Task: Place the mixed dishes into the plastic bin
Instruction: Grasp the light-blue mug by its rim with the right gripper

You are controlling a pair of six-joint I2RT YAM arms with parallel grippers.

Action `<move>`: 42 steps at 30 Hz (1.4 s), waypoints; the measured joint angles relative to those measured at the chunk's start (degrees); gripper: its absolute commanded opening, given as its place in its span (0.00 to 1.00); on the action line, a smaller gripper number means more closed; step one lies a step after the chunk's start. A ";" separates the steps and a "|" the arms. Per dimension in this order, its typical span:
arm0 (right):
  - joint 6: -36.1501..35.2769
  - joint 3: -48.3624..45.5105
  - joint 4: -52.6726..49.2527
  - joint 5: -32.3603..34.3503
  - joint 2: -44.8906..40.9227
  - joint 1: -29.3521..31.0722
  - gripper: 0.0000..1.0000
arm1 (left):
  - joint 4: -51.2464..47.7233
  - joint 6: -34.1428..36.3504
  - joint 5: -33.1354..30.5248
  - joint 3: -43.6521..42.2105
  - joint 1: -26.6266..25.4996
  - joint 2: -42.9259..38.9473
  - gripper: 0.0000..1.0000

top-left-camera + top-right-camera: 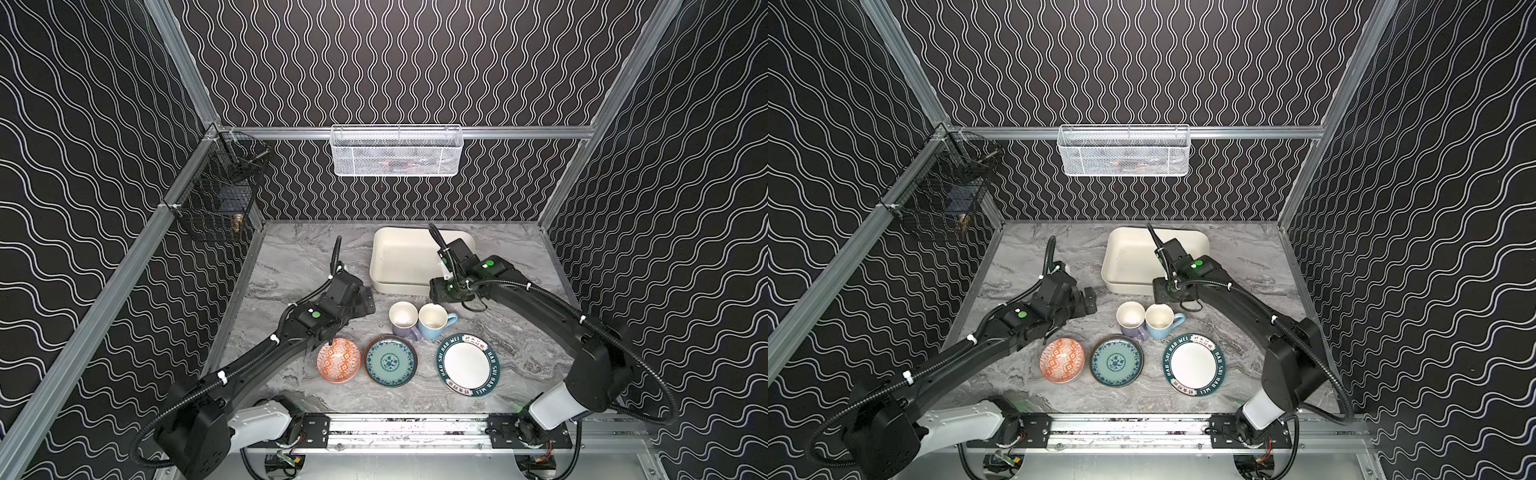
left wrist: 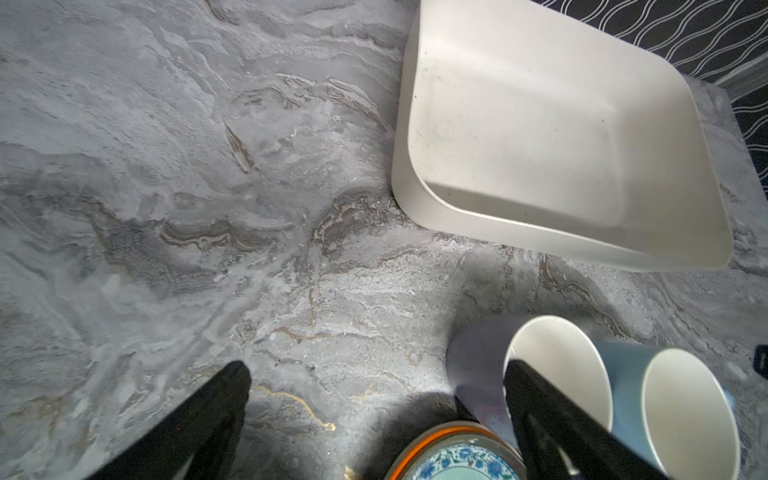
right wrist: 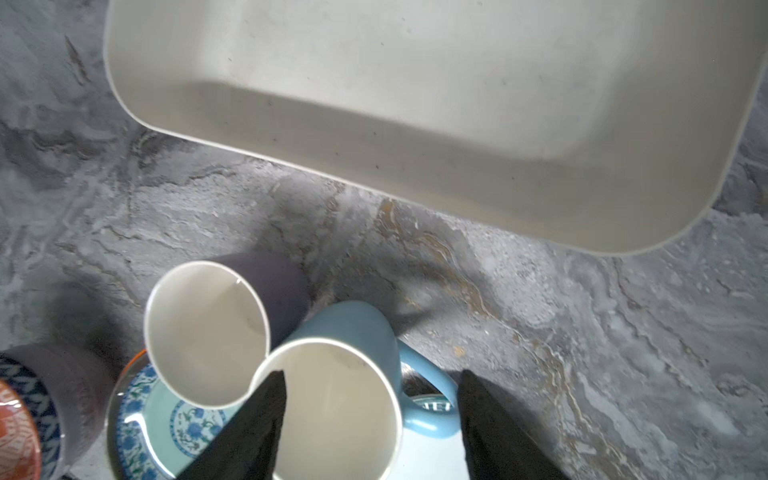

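The cream plastic bin (image 1: 409, 262) stands empty at the back of the marble table. In front of it a lilac mug (image 1: 404, 320) and a light-blue mug (image 1: 434, 321) stand upright and touch. Nearer the front lie an orange-patterned bowl (image 1: 338, 360), a teal plate (image 1: 390, 360) with an orange edge under it, and a white plate with a dark lettered rim (image 1: 467, 365). My right gripper (image 3: 374, 399) hovers open over the light-blue mug (image 3: 340, 399), one finger above its mouth, the other beyond its handle. My left gripper (image 1: 368, 302) is open left of the lilac mug (image 2: 478, 365), holding nothing.
A white wire-mesh basket (image 1: 397, 151) hangs on the back wall and a black wire basket (image 1: 216, 199) on the left wall. Bare marble (image 1: 299, 257) stretches left of the bin. A metal rail (image 1: 407, 428) runs along the table's front edge.
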 measured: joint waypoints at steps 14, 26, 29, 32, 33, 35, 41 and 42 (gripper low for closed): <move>-0.50 -3.82 -0.02 0.61 4.28 0.02 0.46 | 2.10 0.76 1.97 0.33 -0.85 0.83 0.99; -2.32 -2.23 -0.22 0.79 7.19 0.04 0.18 | 2.95 0.83 3.21 0.33 -0.87 1.73 0.99; -2.43 -2.08 -1.01 1.22 6.97 0.04 0.10 | 2.97 0.83 3.19 0.33 -0.87 1.73 0.99; -2.40 -2.08 -1.42 1.66 6.69 0.07 0.07 | 3.04 0.83 3.23 0.33 -0.87 1.73 0.99; -2.40 -2.08 -1.70 1.77 6.58 0.07 0.06 | 3.06 0.83 3.26 0.33 -0.87 1.73 0.99; -2.40 -2.10 -2.21 1.90 6.25 0.04 0.03 | 3.06 0.83 3.26 0.33 -0.87 1.66 0.99; -2.40 -1.95 -3.48 2.08 4.85 0.04 0.00 | 3.08 0.81 3.43 0.31 -0.90 0.24 0.99; -2.40 -1.57 -4.09 2.08 4.57 0.07 0.00 | 3.08 0.81 3.43 0.31 -0.90 0.00 0.99</move>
